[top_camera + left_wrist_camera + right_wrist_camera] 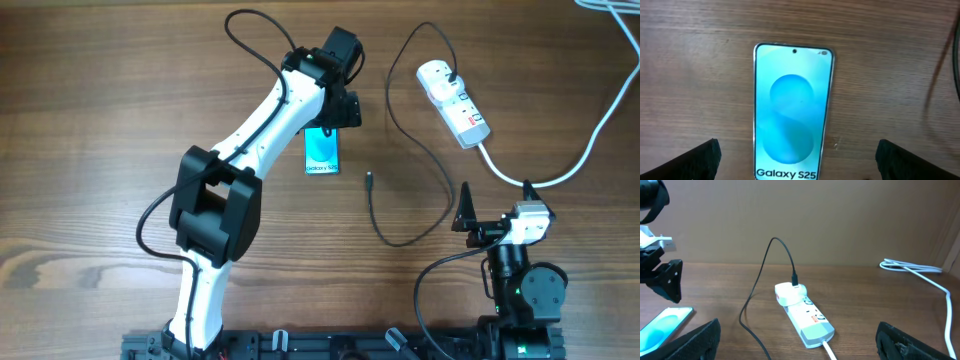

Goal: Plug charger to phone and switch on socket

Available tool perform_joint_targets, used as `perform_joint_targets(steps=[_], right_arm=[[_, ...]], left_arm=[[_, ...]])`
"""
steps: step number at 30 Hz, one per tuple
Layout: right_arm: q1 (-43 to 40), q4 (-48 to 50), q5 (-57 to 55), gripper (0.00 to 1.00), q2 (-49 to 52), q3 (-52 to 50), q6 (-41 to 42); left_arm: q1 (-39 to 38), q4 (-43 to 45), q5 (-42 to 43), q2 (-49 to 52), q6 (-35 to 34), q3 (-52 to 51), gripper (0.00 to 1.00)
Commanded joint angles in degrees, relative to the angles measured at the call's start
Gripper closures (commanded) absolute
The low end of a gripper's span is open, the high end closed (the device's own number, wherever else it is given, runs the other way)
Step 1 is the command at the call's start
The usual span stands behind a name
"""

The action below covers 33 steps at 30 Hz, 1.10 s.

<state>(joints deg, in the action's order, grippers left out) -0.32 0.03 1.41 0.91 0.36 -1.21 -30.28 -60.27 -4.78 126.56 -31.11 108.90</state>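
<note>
Robot lab: wooden table with left arm, right arm

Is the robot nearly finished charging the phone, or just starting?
Just starting. Done: one end of the charger sits in the socket. In hand: the left gripper hangs open above the phone, holding nothing; the right gripper is open. Left: the charger's tip lies loose on the table, and the switch needs pressing.
</note>
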Motion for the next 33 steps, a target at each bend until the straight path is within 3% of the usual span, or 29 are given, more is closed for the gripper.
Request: perform_joint_targets(steps=[1, 33], right_arm=[[-0.3, 0.2, -0.1, 0.00, -0.3, -0.1, -0.3], [-0.3, 0.2, -0.1, 0.00, -0.3, -0.1, -0.3]], left_arm=[[0.0, 1.0, 0.6, 2.0, 2.2, -2.0, 0.00], [0.6, 3.0, 2.1, 7.8, 2.4, -2.1, 0.00]])
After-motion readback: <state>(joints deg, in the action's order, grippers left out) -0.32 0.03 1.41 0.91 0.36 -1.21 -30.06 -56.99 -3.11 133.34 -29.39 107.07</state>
